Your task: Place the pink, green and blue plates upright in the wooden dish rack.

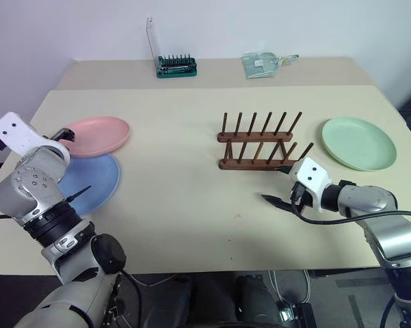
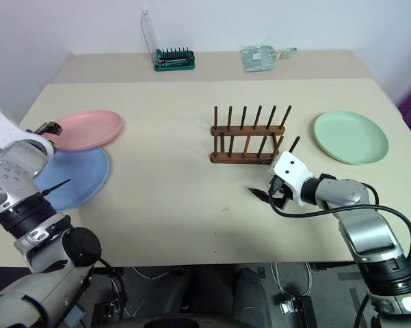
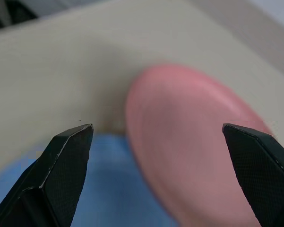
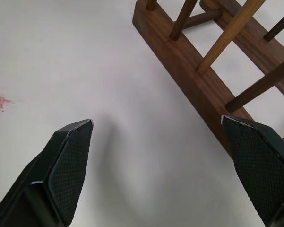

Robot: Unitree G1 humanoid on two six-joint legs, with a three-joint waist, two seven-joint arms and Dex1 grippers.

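Three plates lay flat on the table [image 1: 191, 205], none in the rack. Pink plate [image 1: 96, 135] sat at far left, its near edge overlapping the blue plate [image 1: 92, 183] just nearer. Green plate [image 1: 359, 142] lay alone at right. One wooden dish rack [image 1: 258, 143] stood at centre: two rails, six pegs each, empty. Left gripper [image 3: 156, 137] hung over the pink and blue plates, jaws wide apart, empty. Right gripper [image 4: 156, 137] hovered near the rack's near rail, jaws wide apart, empty.
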